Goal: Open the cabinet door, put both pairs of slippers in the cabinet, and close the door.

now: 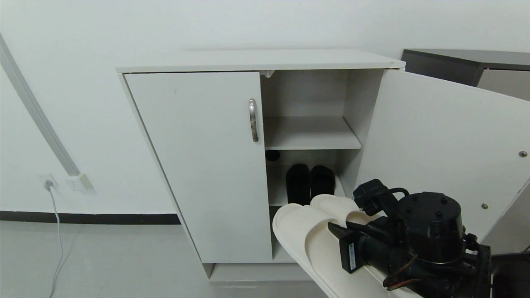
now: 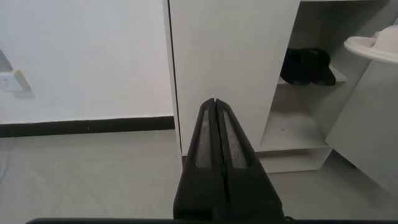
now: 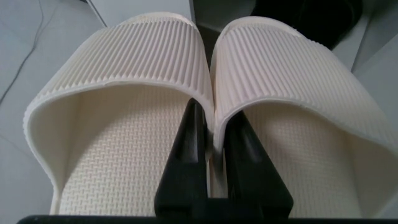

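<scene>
Right tool [image 3: 210, 132] pinches white slippers [image 1: 304, 234] by their adjoining strap edges, toes at cabinet [image 1: 256, 60] opening, beside open door [image 1: 439, 140]. Black slippers [image 1: 310, 182] on lower shelf [image 1: 276, 194]. Left tool [image 2: 214, 124] closed, empty.

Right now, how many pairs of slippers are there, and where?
2. The black pair sits on the lower cabinet shelf; the white pair is in the right end effector, outside. The closed door may hide others.

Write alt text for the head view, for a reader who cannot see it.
The right claw holds a pair of white ribbed slippers in front of a white cabinet whose right door stands open and whose left door is shut. A pair of black slippers sits on a lower shelf inside.
</scene>
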